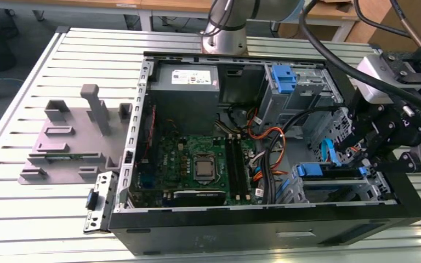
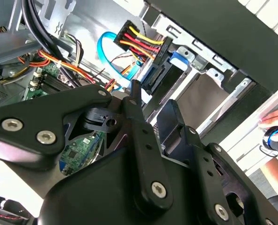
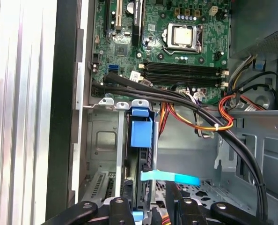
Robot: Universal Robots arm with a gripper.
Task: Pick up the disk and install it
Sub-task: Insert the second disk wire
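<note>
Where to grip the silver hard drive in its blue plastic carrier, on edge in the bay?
Probably the silver hard drive's exposed upper edge, from the case's open side: the grey metal bay walls cover both flat faces.

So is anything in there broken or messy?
Nothing looks broken. The computer case lies on its side with its cover off, so the green motherboard shows, and the orange and black cables hang loose across it. The gripper sits over the drive bay, where the disk with its blue carrier stands.
</note>
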